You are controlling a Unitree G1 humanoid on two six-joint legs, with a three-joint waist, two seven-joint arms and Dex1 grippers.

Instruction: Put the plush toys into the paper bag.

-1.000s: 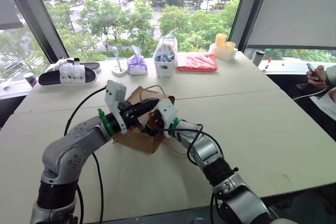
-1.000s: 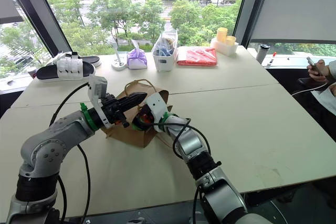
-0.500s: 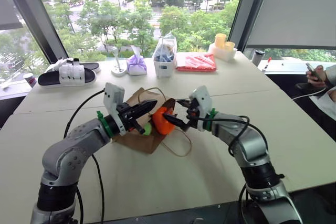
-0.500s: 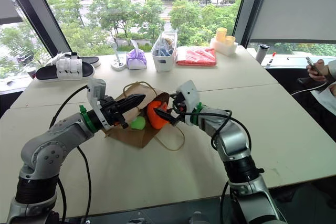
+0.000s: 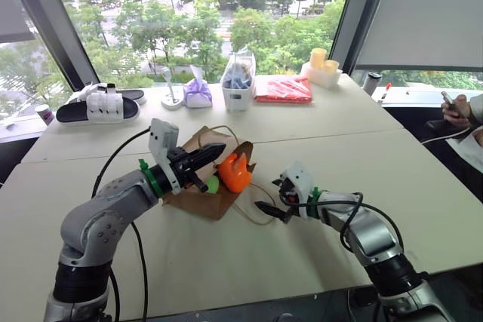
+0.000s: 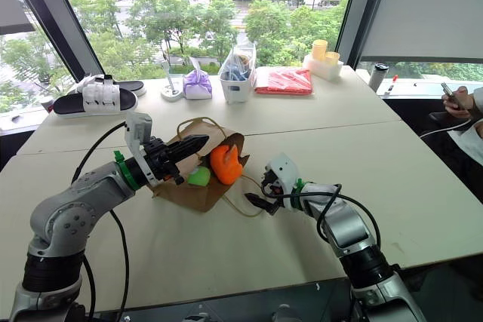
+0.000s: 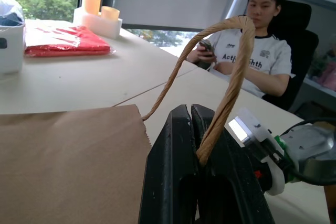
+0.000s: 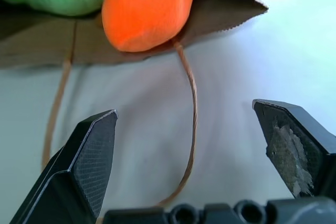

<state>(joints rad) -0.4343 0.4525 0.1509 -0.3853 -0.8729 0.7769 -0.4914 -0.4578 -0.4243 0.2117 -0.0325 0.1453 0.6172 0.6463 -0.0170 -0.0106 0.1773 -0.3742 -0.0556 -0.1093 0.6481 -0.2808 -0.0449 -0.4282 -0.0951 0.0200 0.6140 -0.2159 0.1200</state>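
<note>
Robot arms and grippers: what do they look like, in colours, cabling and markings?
Both arms are silver-grey metal with black joint segments and loose black cables. Each wrist carries a green ring and a white camera block. The left gripper and right gripper have two black tapered fingers; the right fingers' pads are cross-hatched.

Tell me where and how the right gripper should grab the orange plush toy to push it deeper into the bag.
Grip the orange plush toy across the rounded end that bulges out of the paper bag mouth, coming from the robot's right, level with the table. That end is bare and faces the open right gripper, while the left gripper holds a cord handle above, probably blocking a top approach.
</note>
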